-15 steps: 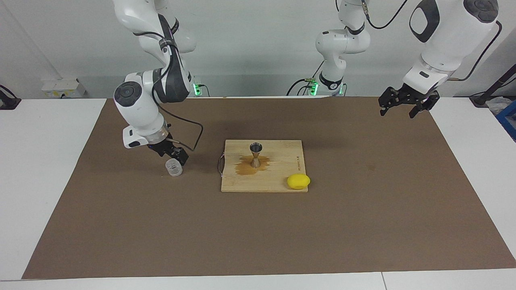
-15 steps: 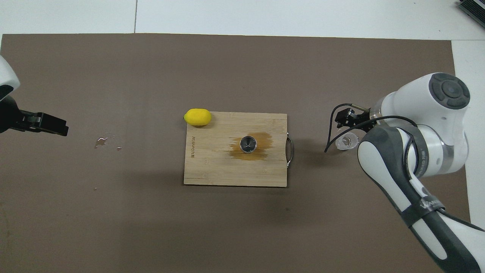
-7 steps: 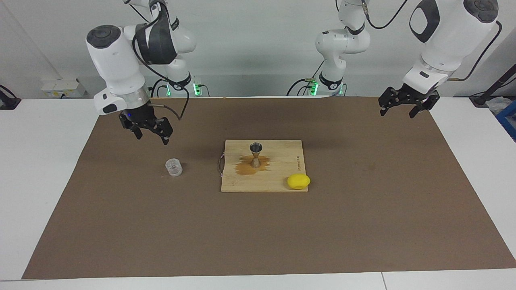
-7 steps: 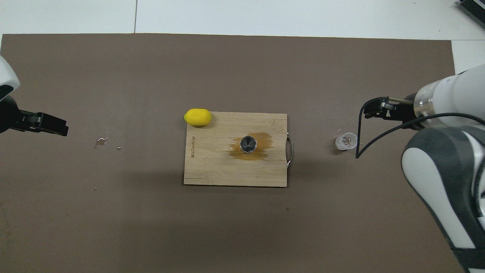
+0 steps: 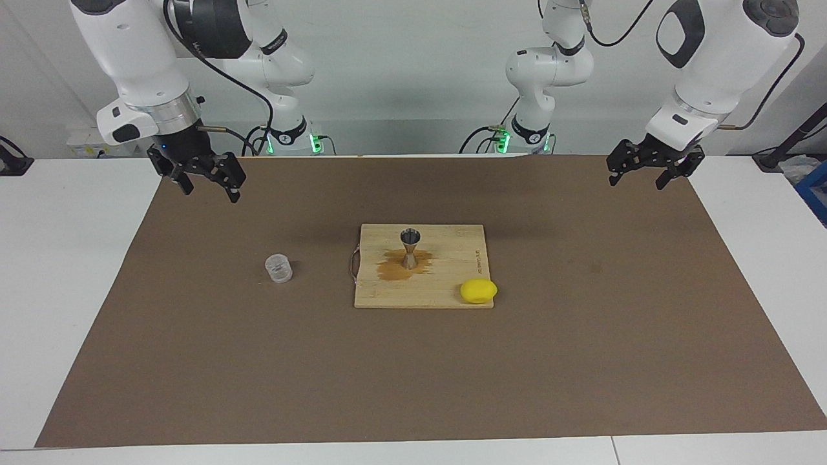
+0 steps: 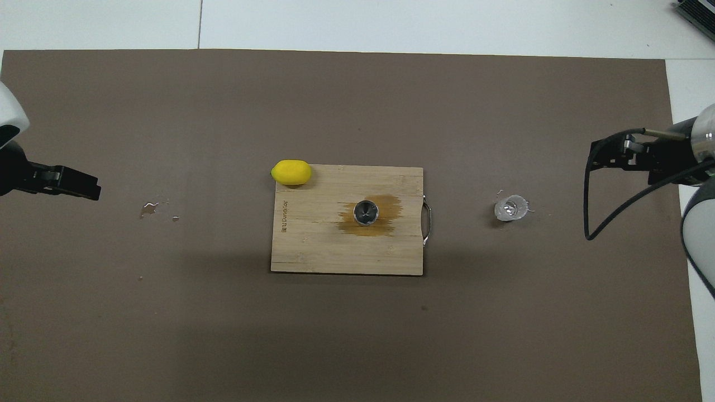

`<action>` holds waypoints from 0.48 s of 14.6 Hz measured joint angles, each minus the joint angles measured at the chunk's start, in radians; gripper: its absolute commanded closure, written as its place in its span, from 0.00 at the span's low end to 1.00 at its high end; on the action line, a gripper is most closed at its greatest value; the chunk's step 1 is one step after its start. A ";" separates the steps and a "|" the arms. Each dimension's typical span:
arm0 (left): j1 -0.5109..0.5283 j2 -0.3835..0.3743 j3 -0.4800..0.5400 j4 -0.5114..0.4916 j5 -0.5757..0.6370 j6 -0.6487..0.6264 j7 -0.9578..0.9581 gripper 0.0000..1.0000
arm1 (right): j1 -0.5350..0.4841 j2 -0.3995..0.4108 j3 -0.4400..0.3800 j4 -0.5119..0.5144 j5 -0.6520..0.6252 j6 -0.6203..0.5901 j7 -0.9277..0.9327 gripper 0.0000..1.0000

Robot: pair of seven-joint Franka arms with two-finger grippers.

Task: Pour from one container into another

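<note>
The clear cup [image 5: 278, 268] [image 6: 510, 207] stands upright on the brown mat, beside the cutting board toward the right arm's end, with nothing touching it. The metal jigger [image 5: 410, 248] [image 6: 366, 213] stands upright on the wooden board [image 5: 446, 284] [image 6: 313, 245], in the middle of a dark wet stain. My right gripper [image 5: 208, 192] [image 6: 603, 159] hangs open and empty, high over the mat near its edge at the right arm's end, well apart from the cup. My left gripper [image 5: 636, 184] [image 6: 84, 188] waits open and empty over the mat's edge at the left arm's end.
A yellow lemon [image 5: 479, 290] [image 6: 291, 172] rests at the board's corner farthest from the robots, toward the left arm's end. A few water drops [image 6: 149, 207] lie on the mat [image 5: 581, 361] between the board and the left gripper. A metal handle sticks out of the board toward the cup.
My right gripper has risen from right beside the cup and drawn away toward the right arm's end. The cup stays standing where it was. The left arm has not moved.
</note>
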 measured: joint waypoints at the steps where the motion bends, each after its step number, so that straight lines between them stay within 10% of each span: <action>1: 0.000 0.000 0.000 0.000 0.000 0.000 0.000 0.00 | 0.000 -0.001 0.001 -0.001 0.000 -0.022 -0.020 0.00; 7: 0.000 0.000 0.000 0.000 0.000 0.000 0.000 0.00 | -0.001 -0.011 0.001 -0.025 0.000 -0.061 -0.150 0.00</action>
